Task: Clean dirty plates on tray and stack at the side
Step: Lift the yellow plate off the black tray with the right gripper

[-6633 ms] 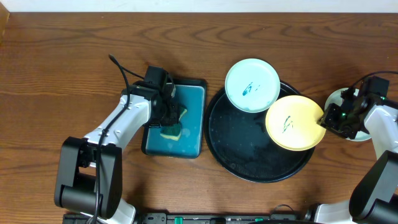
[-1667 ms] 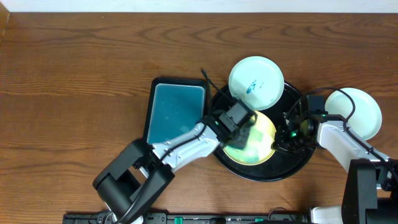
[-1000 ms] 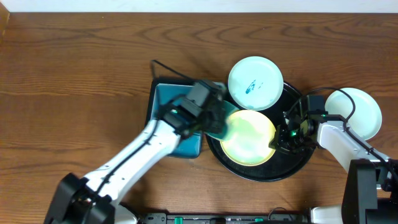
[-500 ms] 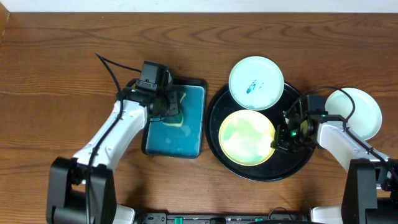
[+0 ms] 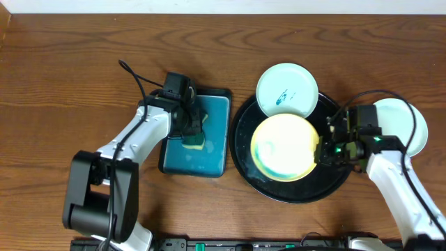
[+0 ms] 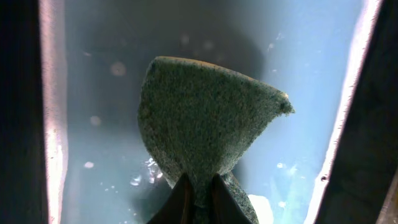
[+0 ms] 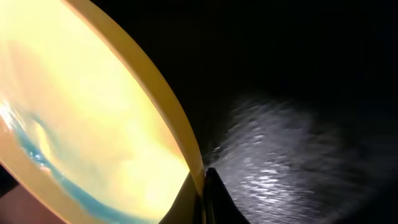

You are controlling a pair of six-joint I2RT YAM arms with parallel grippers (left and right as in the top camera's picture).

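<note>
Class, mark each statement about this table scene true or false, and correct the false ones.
1. The left gripper holds the sponge over the teal tray. True.
2. The right gripper hangs open, touching no plate. False: its jaws are shut on the yellow plate's rim.
3. The mint plate at the black tray's far edge bears teal scribbles. True.
4. The yellow plate is over bare table. False: it is over the black tray.
</note>
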